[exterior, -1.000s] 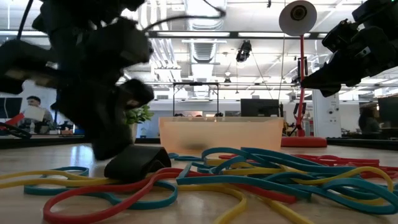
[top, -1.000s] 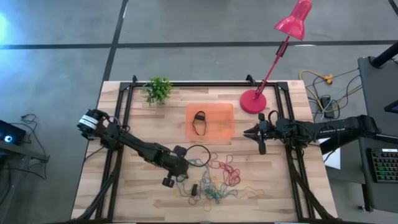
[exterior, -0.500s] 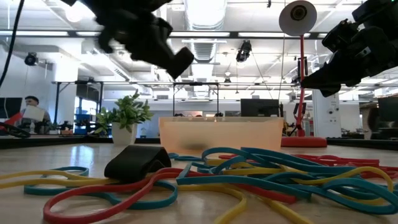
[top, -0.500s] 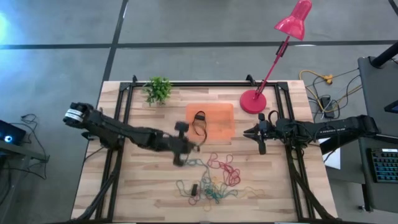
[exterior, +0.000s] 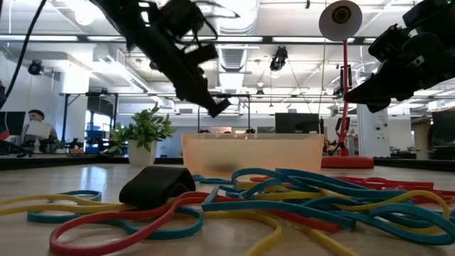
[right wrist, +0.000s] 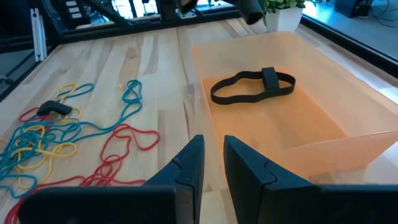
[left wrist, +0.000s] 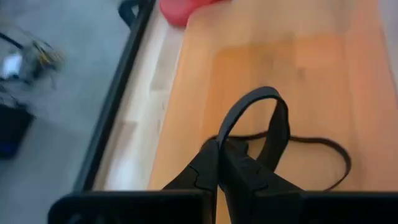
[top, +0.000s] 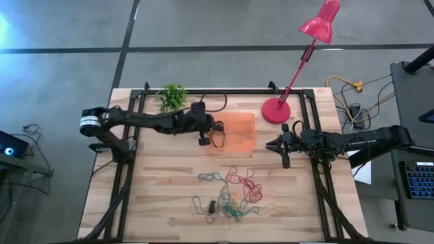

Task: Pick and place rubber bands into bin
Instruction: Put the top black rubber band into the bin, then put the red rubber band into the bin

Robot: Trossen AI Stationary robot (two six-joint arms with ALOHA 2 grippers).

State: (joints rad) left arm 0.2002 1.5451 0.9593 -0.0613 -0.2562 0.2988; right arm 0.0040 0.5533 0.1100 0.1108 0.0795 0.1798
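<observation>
Above the bin's point(top: 237, 122) near-left edge hangs a black band point(left wrist: 261, 124), pinched in the closed left claw point(top: 205, 139); another black band point(right wrist: 252, 85) lies inside; I judge a clean drop needs only the claw parting here over the tray; loose rubber bands point(top: 234, 193) wait on the tabletop point(top: 163, 196); the right claw point(top: 281, 150) idles beside the bin, slightly parted, empty.

- A robotics lab set in a large open-plan office or workshop hall.
- A wooden table point(top: 163, 176) in a black metal frame point(top: 133, 135) carries two dark arms.
- Ceiling ducts point(exterior: 234, 53), strip lights and rows of desks with monitors point(exterior: 295, 123) stretch behind.
- A person point(exterior: 34, 126) sits at a far workstation.
- Cables point(top: 349, 91) trail over grey concrete floor.
</observation>
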